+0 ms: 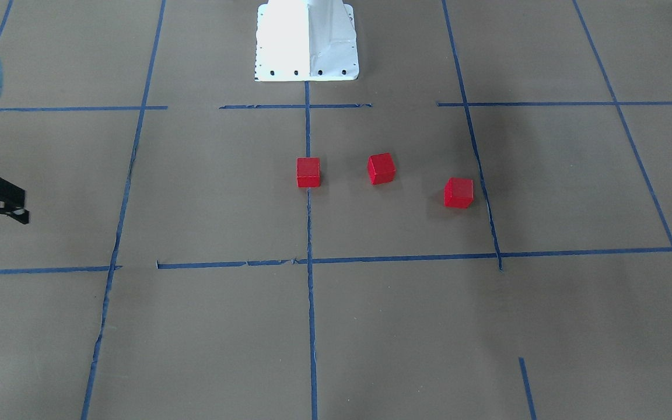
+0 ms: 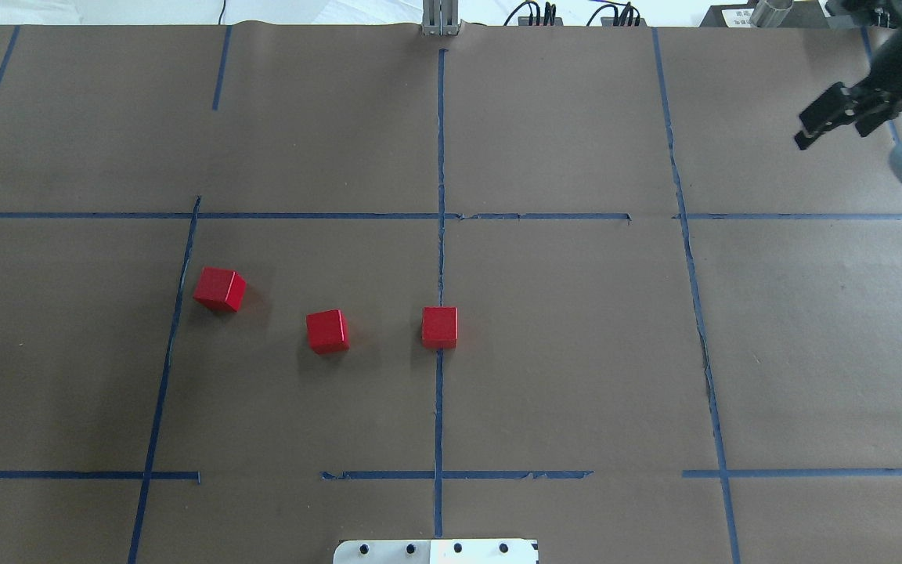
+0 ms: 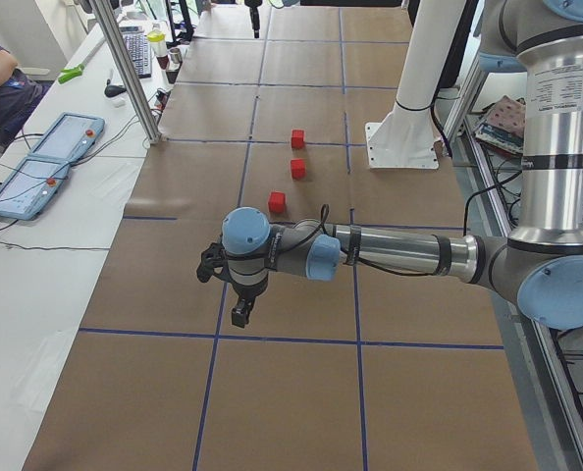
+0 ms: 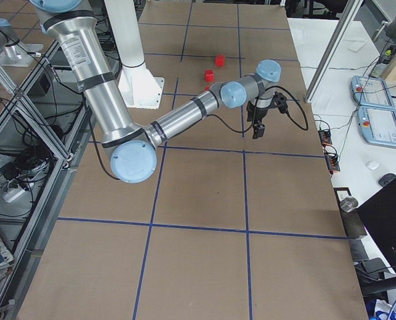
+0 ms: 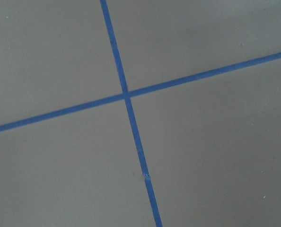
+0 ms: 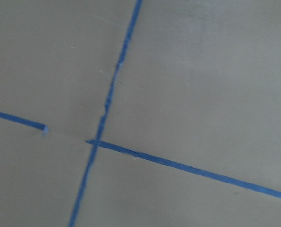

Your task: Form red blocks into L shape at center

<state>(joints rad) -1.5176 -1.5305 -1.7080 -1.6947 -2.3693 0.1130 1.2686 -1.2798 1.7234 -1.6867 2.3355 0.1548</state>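
Note:
Three red blocks lie apart in a loose row in the center square. One block sits on the blue tape line that splits the square. The second block and third block lie in the square's left half, the third near its left border. In the front view they show as a block on the line, a middle block and an outer block. My right gripper hangs open and empty over the far right squares, far from the blocks. My left gripper shows only in the left side view, and I cannot tell if it is open.
The white robot base stands at the near edge behind the center square. Control pendants and a metal post stand at the operators' side. Both wrist views show only brown paper and blue tape crossings.

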